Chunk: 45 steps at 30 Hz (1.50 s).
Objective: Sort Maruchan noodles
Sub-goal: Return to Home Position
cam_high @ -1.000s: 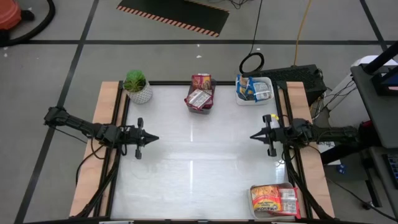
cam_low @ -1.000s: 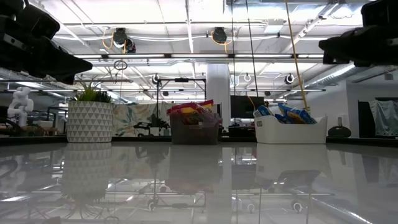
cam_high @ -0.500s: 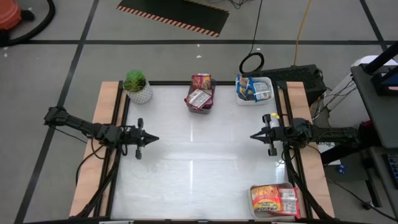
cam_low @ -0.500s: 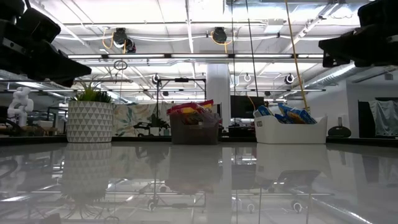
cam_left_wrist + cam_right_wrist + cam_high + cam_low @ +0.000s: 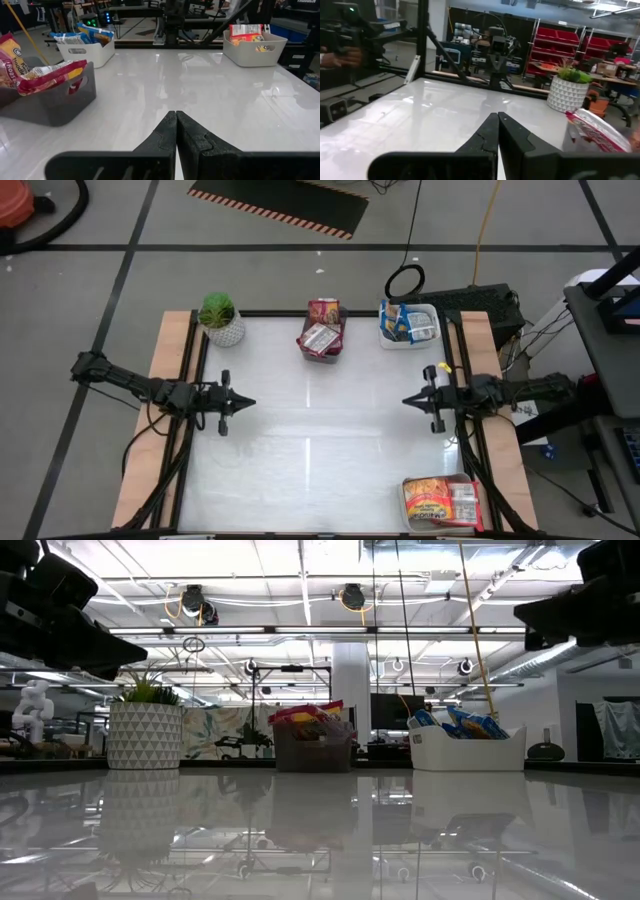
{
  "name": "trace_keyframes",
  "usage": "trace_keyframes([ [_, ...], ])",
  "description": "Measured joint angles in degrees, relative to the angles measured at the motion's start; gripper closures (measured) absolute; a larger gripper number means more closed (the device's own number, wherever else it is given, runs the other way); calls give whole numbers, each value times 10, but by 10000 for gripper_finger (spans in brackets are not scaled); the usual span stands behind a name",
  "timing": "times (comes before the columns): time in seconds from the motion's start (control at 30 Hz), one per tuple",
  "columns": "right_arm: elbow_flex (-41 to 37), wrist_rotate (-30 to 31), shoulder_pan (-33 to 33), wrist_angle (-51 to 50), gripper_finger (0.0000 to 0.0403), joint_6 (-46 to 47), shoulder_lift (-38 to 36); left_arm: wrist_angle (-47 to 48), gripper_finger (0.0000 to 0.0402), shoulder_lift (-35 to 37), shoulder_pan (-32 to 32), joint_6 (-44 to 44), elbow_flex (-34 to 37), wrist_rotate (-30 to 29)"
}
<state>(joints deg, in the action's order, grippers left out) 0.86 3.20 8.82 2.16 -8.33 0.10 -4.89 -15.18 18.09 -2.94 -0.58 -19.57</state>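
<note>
so the red-yellow noodle packs [image 5: 320, 336] are in the dark grey bin [image 5: 55, 105], blue-yellow packs [image 5: 398, 322] in the white tray [image 5: 90, 55], orange-yellow packs [image 5: 428, 498] in the pale grey tray [image 5: 252, 56], plus a triangle-patterned white pot [image 5: 144, 735].

White table [image 5: 310, 450] bears four items. Dark bin [image 5: 312, 755] stands at the far edge, with potted plant [image 5: 220, 318] to its left and white bin [image 5: 465, 752] to its right. Pale tray [image 5: 252, 55] sits well apart from the dark bin, at the near right corner.

floor grey tiled floor [image 5: 90, 290] | hazard-striped mat [image 5: 280, 205] | red shelving [image 5: 560, 44] | bright ceiling [image 5: 240, 565]
</note>
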Motion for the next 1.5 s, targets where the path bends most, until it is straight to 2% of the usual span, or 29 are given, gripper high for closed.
trace_keyframes([
  [0.23,0,12,80,-2,403,1,0,-1,394,0,0,-7,0,0],
  [0.4,0,15,96,1,403,-11,0,-16,394,0,0,-18,0,0],
  [0.63,0,59,96,16,403,-11,0,-31,394,0,16,-28,0,5],
  [0.83,0,42,96,17,403,-16,0,-31,394,0,48,4,0,5],
  [1.03,0,72,83,16,403,-50,0,-31,394,0,54,27,0,6],
  [1.17,0,44,66,30,403,-65,0,-29,394,0,54,23,0,8],
  [1.3,0,42,40,22,403,-69,0,-26,394,0,54,18,0,16],
  [1.5,0,13,4,7,403,-57,0,-38,394,0,54,45,0,16],
])
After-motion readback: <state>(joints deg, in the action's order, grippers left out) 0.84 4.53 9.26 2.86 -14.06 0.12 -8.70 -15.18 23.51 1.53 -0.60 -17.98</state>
